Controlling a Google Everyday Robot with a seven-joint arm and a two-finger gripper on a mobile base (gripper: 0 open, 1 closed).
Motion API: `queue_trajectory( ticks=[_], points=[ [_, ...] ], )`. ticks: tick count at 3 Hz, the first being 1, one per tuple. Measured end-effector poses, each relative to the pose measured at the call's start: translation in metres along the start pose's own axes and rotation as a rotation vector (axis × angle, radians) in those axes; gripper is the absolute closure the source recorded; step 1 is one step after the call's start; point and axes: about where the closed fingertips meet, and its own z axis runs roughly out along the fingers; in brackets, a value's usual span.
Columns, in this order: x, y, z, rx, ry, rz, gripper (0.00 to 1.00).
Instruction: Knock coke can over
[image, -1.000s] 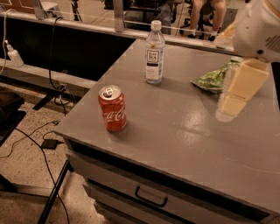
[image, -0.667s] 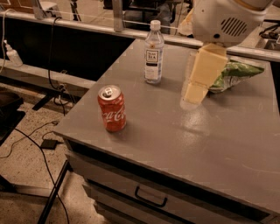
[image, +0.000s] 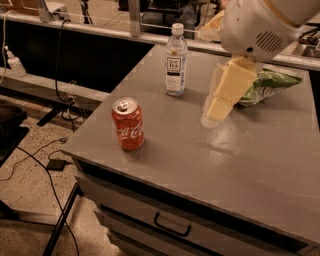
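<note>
The coke can (image: 128, 124) stands upright at the near left corner of the bench (image: 250, 165). The end effector (image: 215, 112) hangs well to its right, and its fingers are apart.

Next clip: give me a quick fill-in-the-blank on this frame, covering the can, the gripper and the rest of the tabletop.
1. The coke can stands ___ near the front-left corner of the table.
2. The gripper hangs above the table, on the picture's ___ side of the can, apart from it.
3. Behind the can stands a clear tea bottle with a ___ cap.
4. The crumpled bag past the gripper is ___ in colour.
Missing: upright; right; white; green.
</note>
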Motion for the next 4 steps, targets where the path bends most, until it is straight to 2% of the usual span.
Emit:
queue_trajectory(
  ticks=[1,2,3,4],
  points=[
    [-0.014,-0.012,0.018,0.040,-0.219,-0.044,0.00],
    [-0.040,-0.019,0.031,0.040,-0.392,-0.067,0.00],
    [-0.057,-0.023,0.045,0.002,-0.509,-0.065,0.00],
    [-0.070,-0.021,0.089,-0.109,-0.629,-0.020,0.00]
  ],
)
